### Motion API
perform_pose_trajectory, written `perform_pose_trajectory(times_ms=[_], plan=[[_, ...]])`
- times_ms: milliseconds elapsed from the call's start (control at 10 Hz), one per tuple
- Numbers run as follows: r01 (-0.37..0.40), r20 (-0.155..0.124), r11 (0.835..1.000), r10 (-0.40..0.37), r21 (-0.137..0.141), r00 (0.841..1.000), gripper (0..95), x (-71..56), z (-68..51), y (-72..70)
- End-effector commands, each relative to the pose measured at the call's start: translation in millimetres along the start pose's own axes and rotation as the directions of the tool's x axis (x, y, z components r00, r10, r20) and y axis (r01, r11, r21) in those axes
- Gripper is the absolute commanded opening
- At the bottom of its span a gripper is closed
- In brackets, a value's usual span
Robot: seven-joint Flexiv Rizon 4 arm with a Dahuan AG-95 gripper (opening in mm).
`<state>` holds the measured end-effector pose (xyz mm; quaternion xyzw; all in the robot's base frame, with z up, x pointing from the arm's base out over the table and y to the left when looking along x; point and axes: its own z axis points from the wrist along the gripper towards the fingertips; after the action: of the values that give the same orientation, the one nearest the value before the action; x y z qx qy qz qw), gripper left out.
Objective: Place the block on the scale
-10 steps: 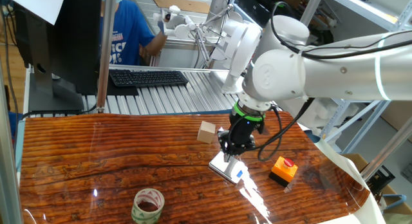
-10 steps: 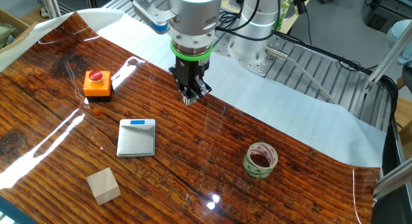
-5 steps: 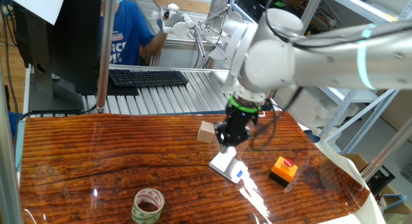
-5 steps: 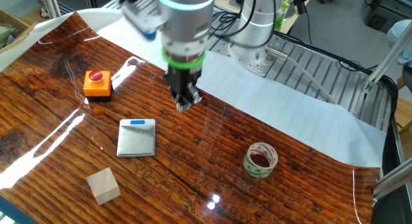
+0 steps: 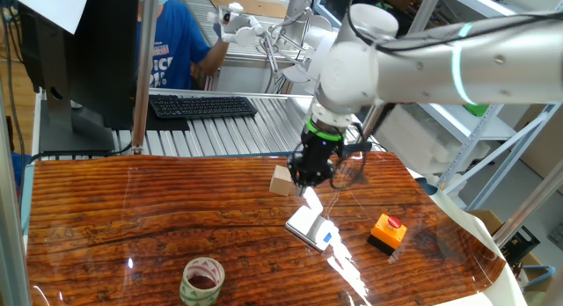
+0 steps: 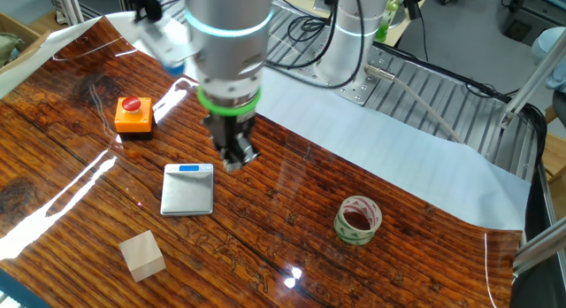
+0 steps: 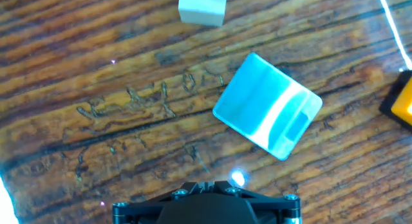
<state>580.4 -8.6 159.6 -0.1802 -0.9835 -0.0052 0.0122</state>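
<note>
The block (image 5: 281, 180) is a light tan wooden cube on the wooden table; it also shows in the other fixed view (image 6: 141, 255) and at the top edge of the hand view (image 7: 203, 6). The scale (image 5: 312, 229) is a thin silver plate with a blue mark, lying flat (image 6: 187, 188) (image 7: 267, 105). My gripper (image 5: 305, 185) hangs empty above the table with its fingers together, beside the scale's long side and apart from the block. In the hand view only its dark base (image 7: 206, 188) shows.
An orange box with a red button (image 5: 387, 231) sits near the scale (image 6: 133, 113). A roll of tape (image 5: 202, 280) lies on the table (image 6: 357, 219). A keyboard (image 5: 202, 105) and a person are behind the table.
My gripper has moved sideways over the table, closer to the scale and towards the block's side. The block, scale, box and tape have not moved.
</note>
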Motion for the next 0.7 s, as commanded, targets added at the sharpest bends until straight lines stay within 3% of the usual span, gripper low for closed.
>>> perform_pose_trajectory(times_ms=[100,700], plan=[[-0.010,0.005,1.000,0.010,-0.003,1.000,0.0,-12.6,5.0,1.5],[-0.009,-0.001,1.000,0.009,-0.015,1.000,0.0,-65.5,15.2,4.6]])
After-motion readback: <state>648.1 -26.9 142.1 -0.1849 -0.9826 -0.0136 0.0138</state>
